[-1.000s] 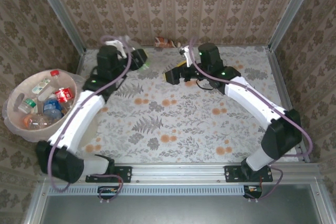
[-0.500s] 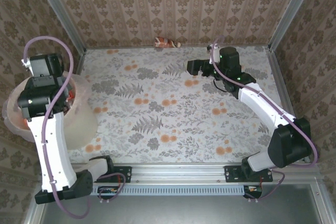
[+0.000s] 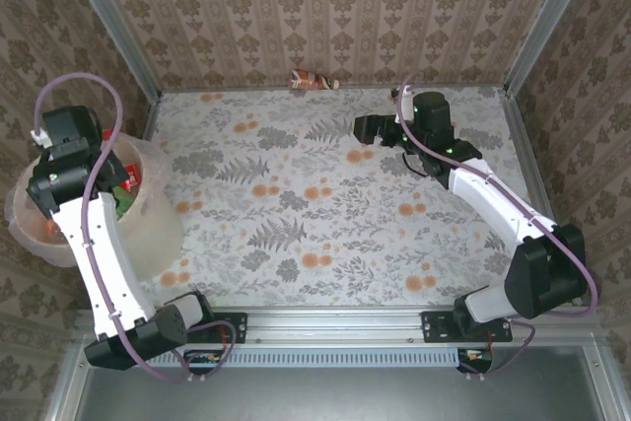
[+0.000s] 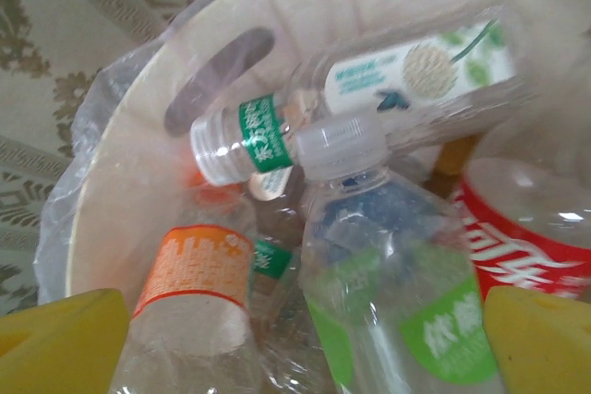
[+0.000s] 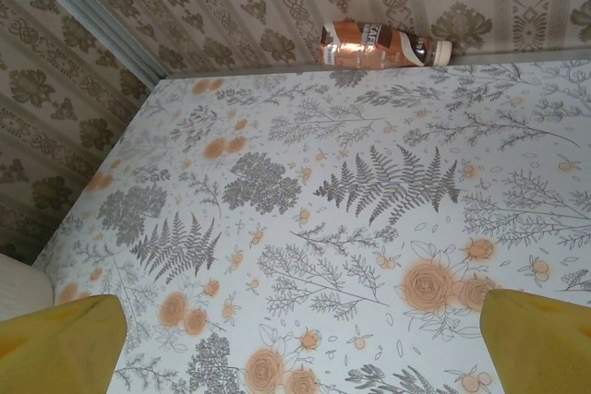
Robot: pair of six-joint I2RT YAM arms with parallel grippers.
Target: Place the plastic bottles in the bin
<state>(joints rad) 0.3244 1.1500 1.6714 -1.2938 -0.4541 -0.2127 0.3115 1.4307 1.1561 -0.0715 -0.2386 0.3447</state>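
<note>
The bin (image 3: 150,232) stands off the table's left edge, and my left arm reaches down into it. My left gripper (image 4: 300,346) is open over the pile, its yellow fingertips (image 4: 60,340) wide apart. Between and below them lies a clear bottle with a green label (image 4: 397,306), touching neither pad. Around it are an orange-labelled bottle (image 4: 189,274), a red-labelled one (image 4: 531,246) and a white-labelled one with a green neck band (image 4: 406,71). A brownish bottle (image 3: 314,79) (image 5: 374,45) lies on its side against the far wall. My right gripper (image 3: 363,128) (image 5: 300,346) hangs open over the table, nothing in it.
The bin's wall (image 4: 115,228) has a handle slot (image 4: 217,80) and a clear bag lining. Patterned walls and metal posts close in the floral table (image 3: 325,204) at the back and both sides.
My left arm has swung from the table's far left over to the bin, where its bottle now lies between open fingers. The right gripper has shifted right and back.
</note>
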